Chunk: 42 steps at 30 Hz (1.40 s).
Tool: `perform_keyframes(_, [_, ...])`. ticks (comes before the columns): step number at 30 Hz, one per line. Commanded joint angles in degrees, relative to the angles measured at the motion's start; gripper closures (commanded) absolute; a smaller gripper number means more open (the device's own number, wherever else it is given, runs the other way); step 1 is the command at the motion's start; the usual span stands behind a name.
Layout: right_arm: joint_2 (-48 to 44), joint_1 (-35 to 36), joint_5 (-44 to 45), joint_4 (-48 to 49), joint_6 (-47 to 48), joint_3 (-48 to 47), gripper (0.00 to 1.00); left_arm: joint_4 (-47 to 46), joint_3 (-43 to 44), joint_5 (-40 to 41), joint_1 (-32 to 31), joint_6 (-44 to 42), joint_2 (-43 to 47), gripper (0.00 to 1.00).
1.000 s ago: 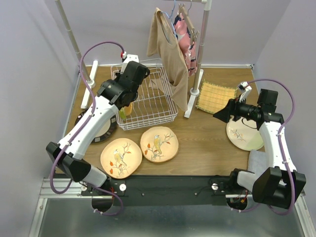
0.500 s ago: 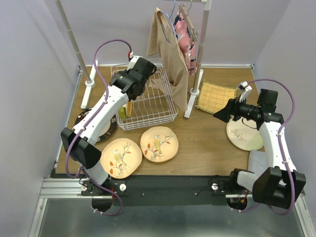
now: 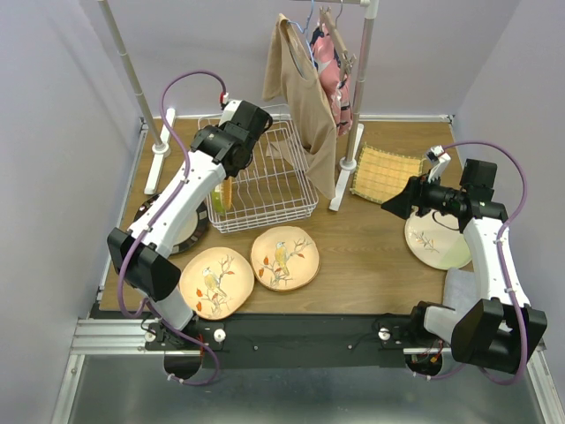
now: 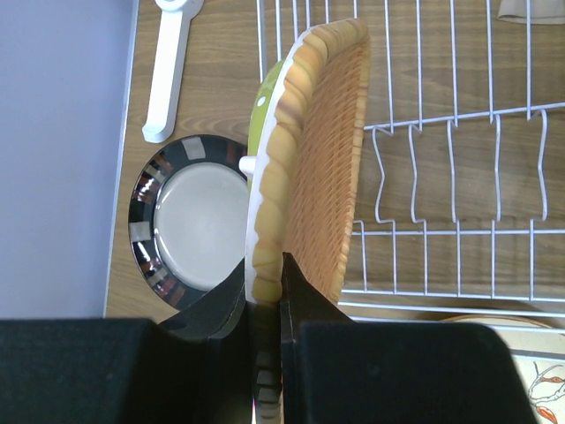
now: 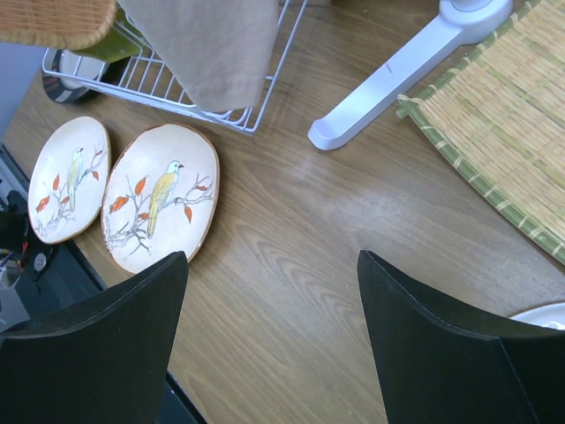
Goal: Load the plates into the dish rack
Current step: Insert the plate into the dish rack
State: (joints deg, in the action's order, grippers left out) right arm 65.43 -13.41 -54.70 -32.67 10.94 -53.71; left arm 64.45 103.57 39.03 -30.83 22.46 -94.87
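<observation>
**A:** Black-rimmed beige plate point(image 4: 190, 221) lies flat at the far left of the bench point(image 3: 371, 256). Just beside it, the left claw point(image 4: 263, 284) pinches the orange woven-look plate point(image 4: 327, 159) by its upper rim. It holds the plate on edge over the left end of the dish rack point(image 3: 269, 216).

**B:** There's a lime plate point(image 4: 267, 106) close behind it. I can't tell if they touch. How would the orange one handle?

**A:** Stiff, glazed and breakable, I'd judge, whatever the basket pattern suggests. It's fairly heavy for so thin a pinch, so it could swing or slip. The rim is the only place to hold it, though the ridged edge should give some bite.

**B:** And the first bird plate point(image 3: 216, 283) and second bird plate point(image 3: 284, 258), in front of the rack?

**A:** They're lying flat, smooth and probably slippery. A finger would have to get under the lip.

**B:** Further right?

**A:** The yellow woven-look plate point(image 3: 387, 174) is by the stand's foot, and the cream-green plate point(image 3: 437, 243) is partly under the right arm. The right claw point(image 5: 269, 265) is spread wide above the bench, holding nothing.
</observation>
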Motion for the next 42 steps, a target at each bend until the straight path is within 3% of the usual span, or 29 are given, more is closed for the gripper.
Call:
perform_keyframes(1, [-0.74,-0.04,1.08,1.02,-0.48,0.54,0.14,-0.46,-0.64,3.16,1.3,1.01,1.0,1.0])
perform_keyframes(17, [-1.0,-0.04,1.17,1.11,-0.57,0.54,0.14,-0.46,0.76,5.88,-0.37,3.56,-2.6,1.0])
perform_keyframes(42, [-1.44,-0.04,0.21,1.11,-1.09,0.63,0.14,-0.2,0.31,9.93,-3.1,4.88,2.14,1.0])
